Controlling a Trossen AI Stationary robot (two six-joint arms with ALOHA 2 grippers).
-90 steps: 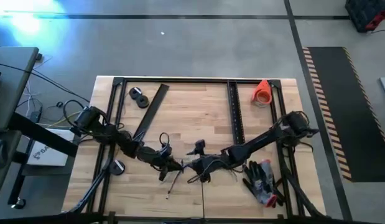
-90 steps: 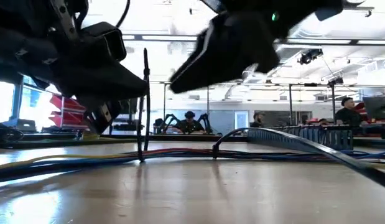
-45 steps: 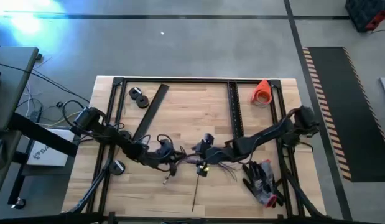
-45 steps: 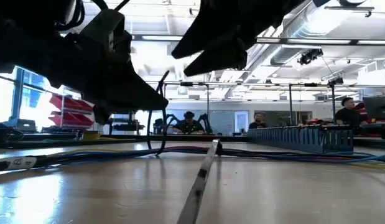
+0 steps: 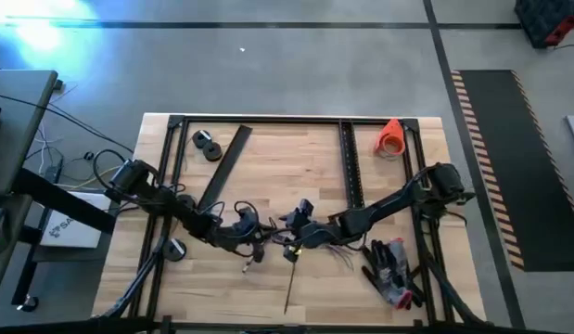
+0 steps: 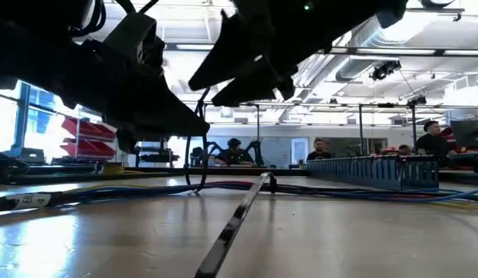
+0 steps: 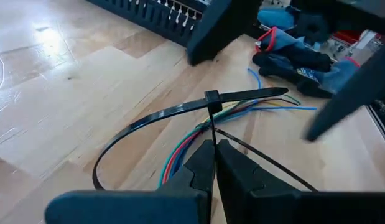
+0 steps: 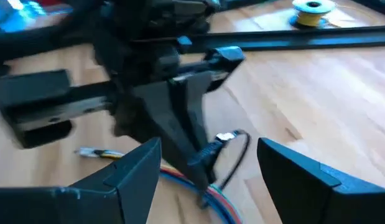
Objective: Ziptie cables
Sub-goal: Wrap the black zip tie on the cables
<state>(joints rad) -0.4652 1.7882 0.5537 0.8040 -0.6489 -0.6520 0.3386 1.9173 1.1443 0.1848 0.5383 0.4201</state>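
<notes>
Left tool (image 7: pixel 212 163) clenched on the zip tie (image 7: pixel 180 111), looped loosely around the cables (image 7: pixel 180 152) lying flat on the desk (image 7: pixel 68 93) near its middle. Right tool (image 8: pixel 208 177) released, spread wide, just beside the loop, facing the left tool. Tie's free tail pointed toward the near edge of the desk.
</notes>
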